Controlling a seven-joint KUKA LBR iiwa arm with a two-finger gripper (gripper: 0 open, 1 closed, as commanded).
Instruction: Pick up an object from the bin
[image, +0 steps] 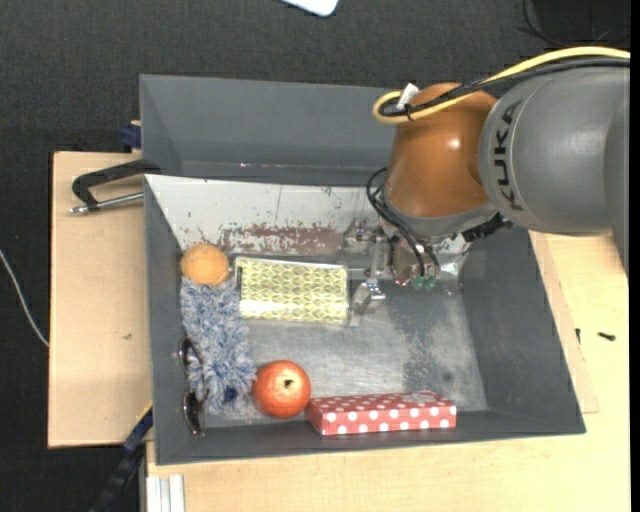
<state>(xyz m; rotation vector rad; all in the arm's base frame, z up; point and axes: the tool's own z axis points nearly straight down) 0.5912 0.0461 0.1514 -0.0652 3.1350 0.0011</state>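
Observation:
My gripper (366, 296) hangs below the orange wrist cover in the middle of the bin, its fingertips just at the right end of a flat pack with a yellow-green pattern (291, 291). That pack lies about midway between the bin's back and front walls, left of centre. Nothing shows between the fingers, which stand slightly apart. A red apple (281, 388) rests near the front, and a red box with white dots (382, 414) lies along the front wall to its right.
An orange ball (205, 265) sits at the back left. Below it a blue-white fuzzy cloth (215, 345) runs down the left side, with dark sunglasses (190, 390) beside it at the left wall. The arm covers the bin's back right.

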